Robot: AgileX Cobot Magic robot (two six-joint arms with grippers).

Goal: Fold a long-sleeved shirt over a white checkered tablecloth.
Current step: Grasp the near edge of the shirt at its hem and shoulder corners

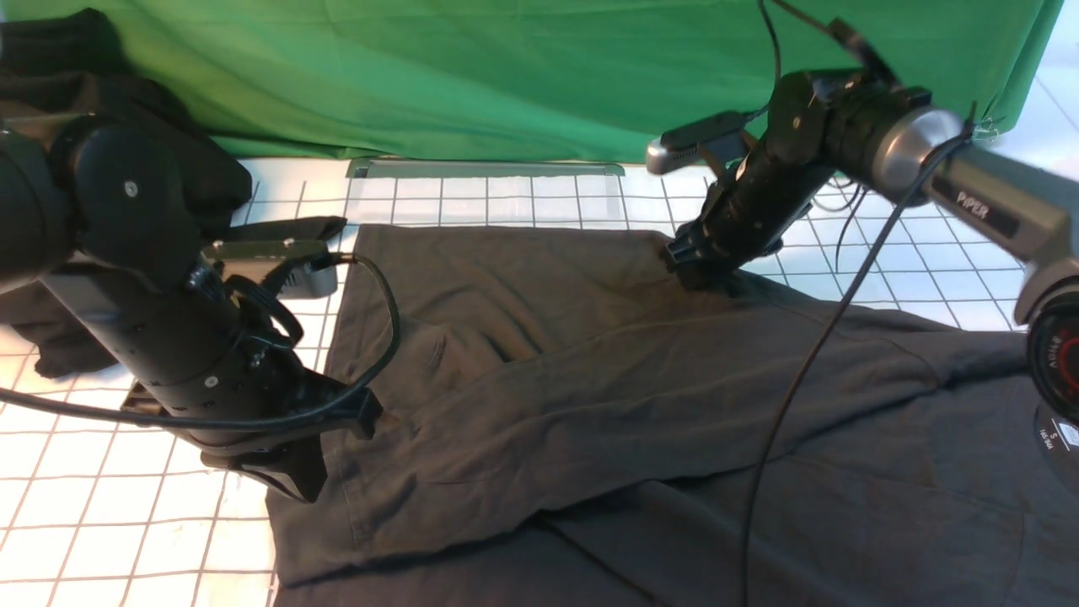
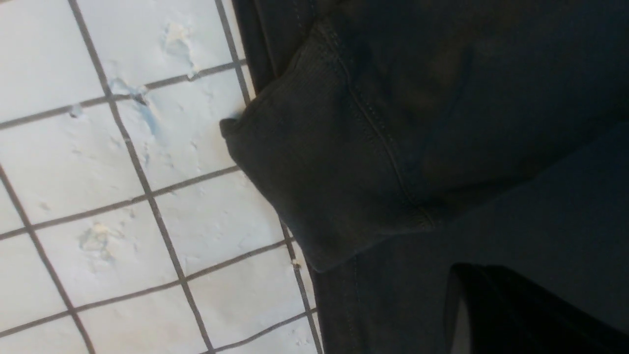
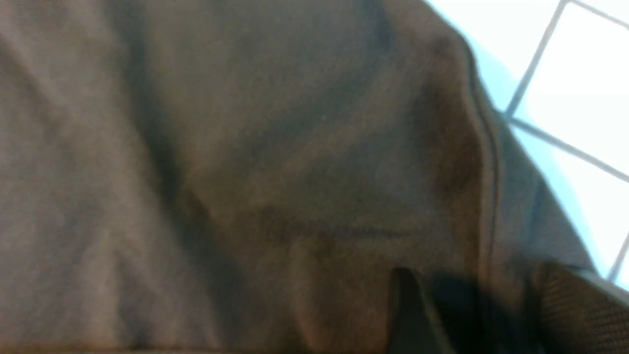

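Observation:
The long-sleeved shirt (image 1: 590,379) lies spread on the white checkered tablecloth (image 1: 101,506), one sleeve folded across its body. The sleeve's ribbed cuff (image 2: 304,187) rests at the shirt's left edge, partly over the tablecloth (image 2: 123,196). My left gripper (image 1: 291,480) sits low at that left edge. Its fingers are shut together above the dark cloth (image 2: 467,305), with no fabric seen between them. My right gripper (image 1: 695,274) presses down on the shirt's far edge. It is open (image 3: 491,314), and a ridge of the shirt (image 3: 245,147) lies between its fingers.
A green cloth (image 1: 506,76) hangs along the back. A blacker garment heap (image 1: 126,101) sits at the far left behind my left arm. The right arm's black cable (image 1: 801,379) hangs over the shirt. The tablecloth (image 3: 580,73) shows just beyond the shirt's seam.

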